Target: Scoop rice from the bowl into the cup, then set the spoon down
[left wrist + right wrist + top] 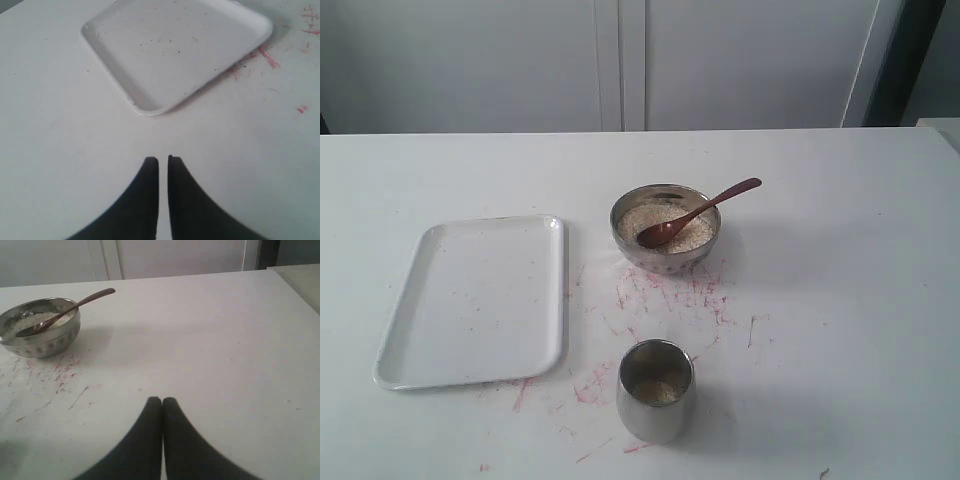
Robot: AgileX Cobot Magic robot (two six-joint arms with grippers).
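The shiny steel bowl sits mid-table holding a heap of pale rice. The dark wooden spoon rests in it, its oval end on the rice and its handle leaning over the right rim. The steel cup stands nearer the front edge with a little rice at its bottom. The right wrist view shows the bowl and the spoon well away from my right gripper, which is shut and holds nothing. My left gripper is slightly open with a small gap between its fingers, over bare table. Neither gripper appears in the exterior view.
A white rectangular tray lies left of the bowl and also shows as the tray in the left wrist view. Red scribble marks stain the table between bowl and cup. A white cabinet wall stands behind the table.
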